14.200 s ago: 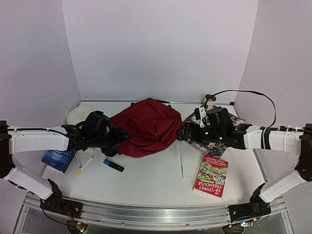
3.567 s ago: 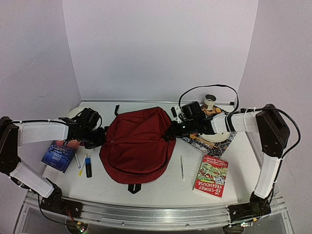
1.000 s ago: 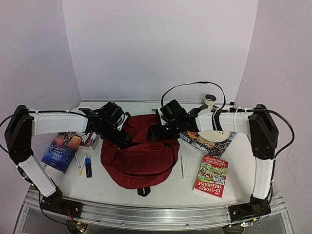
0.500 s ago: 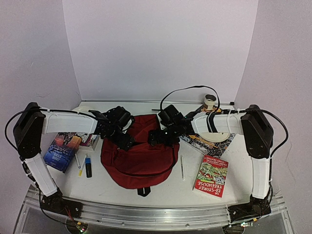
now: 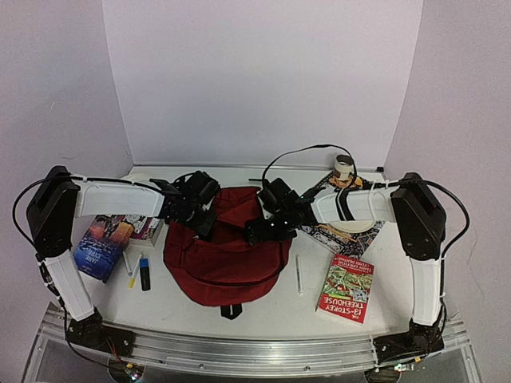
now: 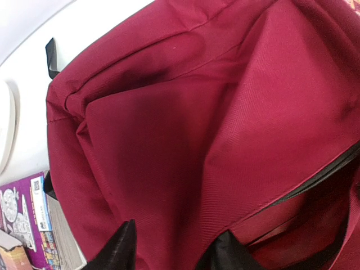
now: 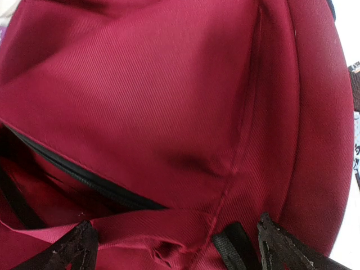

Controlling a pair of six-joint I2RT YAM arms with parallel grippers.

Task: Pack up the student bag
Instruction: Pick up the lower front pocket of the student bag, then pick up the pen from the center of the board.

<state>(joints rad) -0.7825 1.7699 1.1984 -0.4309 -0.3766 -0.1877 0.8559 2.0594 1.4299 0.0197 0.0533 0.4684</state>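
The student bag point(image 5: 223, 259) is a dark red backpack lying flat mid-table, and its black zipper point(image 7: 84, 174) stands partly open. My left gripper point(image 5: 204, 223) presses onto the bag's upper left. Its jaws are half narrowed, with a raised fold of red fabric point(image 6: 185, 185) between the fingertips point(image 6: 121, 247). At the bag's upper right my right gripper point(image 5: 259, 231) is spread wide just above the cloth. A black strap point(image 7: 233, 247) lies between its fingertips point(image 7: 84, 247), and nothing is held there. The bag's inside is mostly hidden.
A blue book point(image 5: 97, 247), a purple book point(image 5: 144, 230), markers point(image 5: 128, 263) and a blue highlighter point(image 5: 144, 273) lie left of the bag. On the right are a white pen point(image 5: 298, 273), a red book point(image 5: 347, 287), a patterned book point(image 5: 339, 231) and a tape roll point(image 5: 343, 165).
The left jaws have narrowed onto the bag's fabric after standing wide. Both grippers have stayed in about the same places on the bag's top. The right jaws stay wide.
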